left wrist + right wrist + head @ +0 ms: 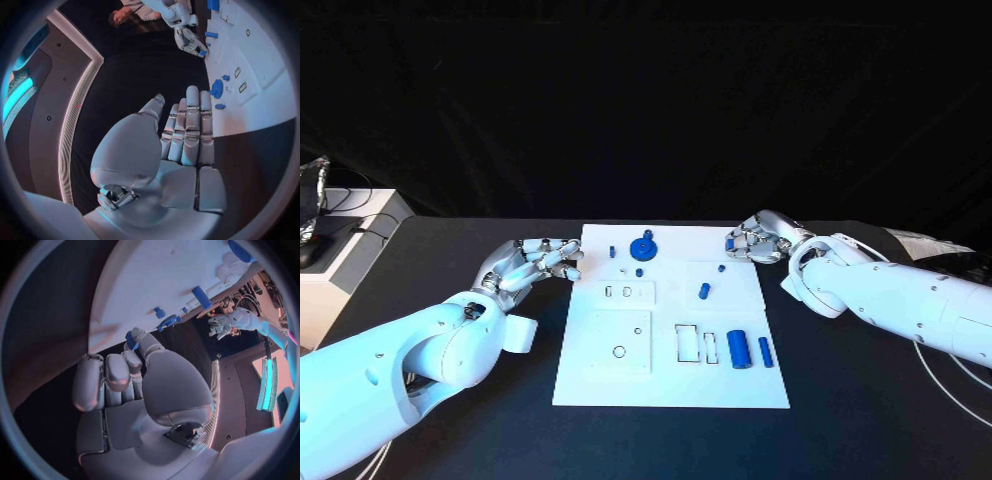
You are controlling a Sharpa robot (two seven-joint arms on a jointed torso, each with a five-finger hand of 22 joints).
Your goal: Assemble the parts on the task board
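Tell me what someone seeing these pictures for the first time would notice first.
Most striking is the white task board in the middle of the black table, dotted with small blue parts, the round blue disc near its far edge and two blue cylinders near its right edge. The left hand waits beside the board's left edge holding nothing, while the right hand at the far right corner pinches a small blue part.

Glossy white rounded arm shells end in each silver, segmented robot hand [542, 262], pale-padded fingers [192, 125].

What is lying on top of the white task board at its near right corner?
On the task board two blue cylinders lie side by side beside rectangular slots. Whatever lies beneath the board is covered.
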